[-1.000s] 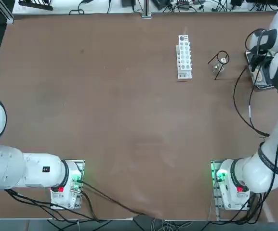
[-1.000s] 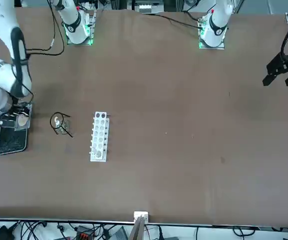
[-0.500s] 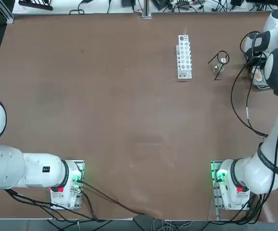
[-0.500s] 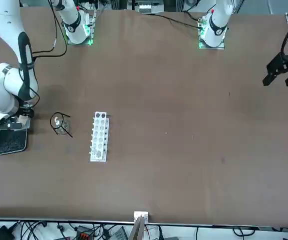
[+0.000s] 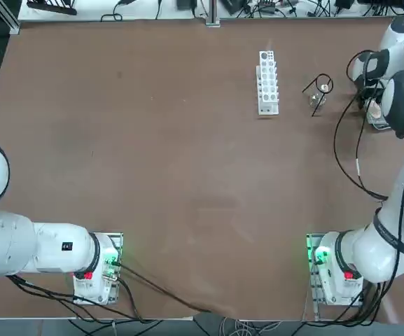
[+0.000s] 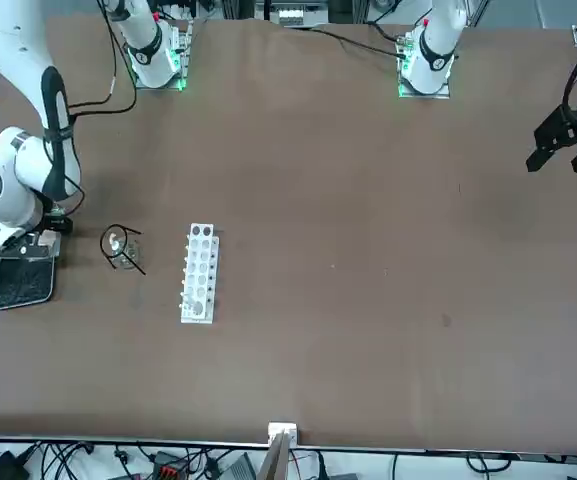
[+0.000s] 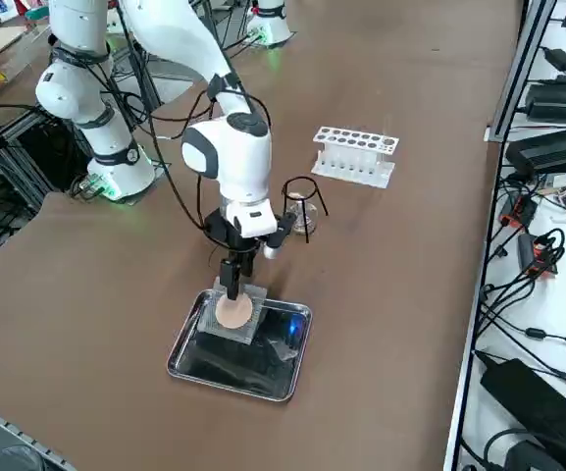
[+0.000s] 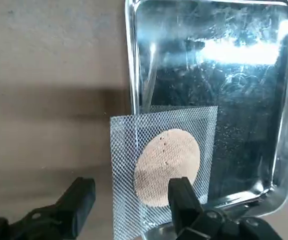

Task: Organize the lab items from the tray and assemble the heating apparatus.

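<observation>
The right gripper [image 8: 129, 200] hangs over the near end of the tray [image 7: 281, 378], jaws wide apart and holding nothing. The mesh pad [image 8: 166, 165] lies below them, tilted — one edge rides up over the tray's rim and sticks out past it, the rest slopes down onto the shiny floor. From the wrist, 1 finger stands over the pad's tan centre and the other is out over bare counter [image 5: 152, 154], so the jaws straddle the overhanging edge.

In the top view the tray sits at about 3 o'clock from the tripod [image 5: 320, 89], just beside it. The tripod stands on the counter with the small glass burner [image 7: 302, 221] under its ring, and the white tube rack [image 5: 267, 81] is at the tripod's 9 o'clock.

The step in hand looks like picking up the pad, the last piece for the top of the ring. The raised, overhanging edge is the easy place to pinch: come down slowly, keep the outer finger clear of the rim, and close on mesh alone. The pad is thin and may flex, so lift it level. On placing, centre the tan disc over the ring — the wire tripod probably tips easily if nudged.
</observation>
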Controlling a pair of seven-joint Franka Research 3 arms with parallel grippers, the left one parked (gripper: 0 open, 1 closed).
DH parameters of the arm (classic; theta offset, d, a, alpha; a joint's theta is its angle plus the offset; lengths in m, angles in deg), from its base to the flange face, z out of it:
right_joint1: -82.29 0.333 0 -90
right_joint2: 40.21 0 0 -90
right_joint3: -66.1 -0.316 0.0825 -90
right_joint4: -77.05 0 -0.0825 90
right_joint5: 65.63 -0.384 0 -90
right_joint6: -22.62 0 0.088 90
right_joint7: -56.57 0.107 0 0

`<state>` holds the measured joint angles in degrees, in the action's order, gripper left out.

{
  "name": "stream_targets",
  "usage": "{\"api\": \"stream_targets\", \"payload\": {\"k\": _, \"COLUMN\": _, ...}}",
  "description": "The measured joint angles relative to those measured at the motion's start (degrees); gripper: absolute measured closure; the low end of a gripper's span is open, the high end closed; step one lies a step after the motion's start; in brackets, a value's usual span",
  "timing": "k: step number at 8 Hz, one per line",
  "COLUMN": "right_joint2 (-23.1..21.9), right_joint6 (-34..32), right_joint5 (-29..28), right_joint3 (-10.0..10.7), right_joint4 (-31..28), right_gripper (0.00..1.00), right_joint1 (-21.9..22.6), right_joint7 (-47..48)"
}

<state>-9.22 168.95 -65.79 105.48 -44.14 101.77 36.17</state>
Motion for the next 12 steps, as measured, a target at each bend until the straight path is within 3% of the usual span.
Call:
{"api": "stream_targets", "payload": {"k": 8, "right_joint2": 1.8, "right_joint6": 1.0, "right_joint5": 0.0, "right_joint3": 0.0, "right_joint4": -0.2, "right_gripper": 0.13, "right_joint1": 0.1, "right_joint7": 0.1}}
{"api": "stream_targets", "payload": {"k": 12, "right_joint2": 2.3, "right_joint6": 1.0, "right_joint5": 0.0, "right_joint3": 0.0, "right_joint4": -0.3, "right_gripper": 0.28, "right_joint1": 0.1, "right_joint7": 0.1}}
